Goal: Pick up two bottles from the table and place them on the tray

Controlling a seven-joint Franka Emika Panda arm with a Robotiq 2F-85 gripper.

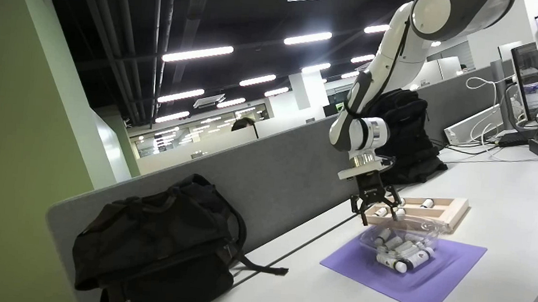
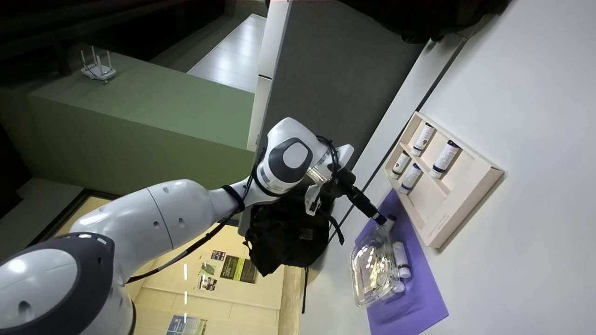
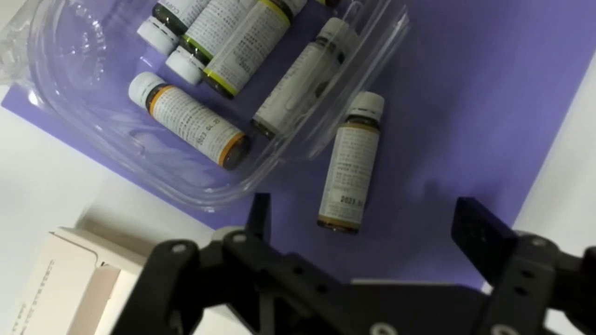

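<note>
Bottles [image 3: 351,172] lie on their sides in a few spots. Four are in the light tan tray [image 2: 465,200], two on each side of its long middle bar. The tray sits on the white table [image 1: 519,199], just beside a purple mat [image 1: 456,266]. A clear plastic box [image 3: 139,160] is on the mat, and lots more bottles are in it or close to it. Some show through the plastic, so I cannot tell for each one if it is inside.

The gripper [image 3: 365,216] is at the end of the big white arm [image 2: 186,218]. It points down, and its two black fingers [image 3: 482,232] are spread wide apart, and it holds nothing. In the wrist view, one bottle lies on the mat outside the box, with its white cap close to the clear rim. Its bottom end shows in the gap between the fingers, apart from both.

In an exterior view, a black bag [image 1: 155,247] slumps near the grey panel [image 1: 286,171].
</note>
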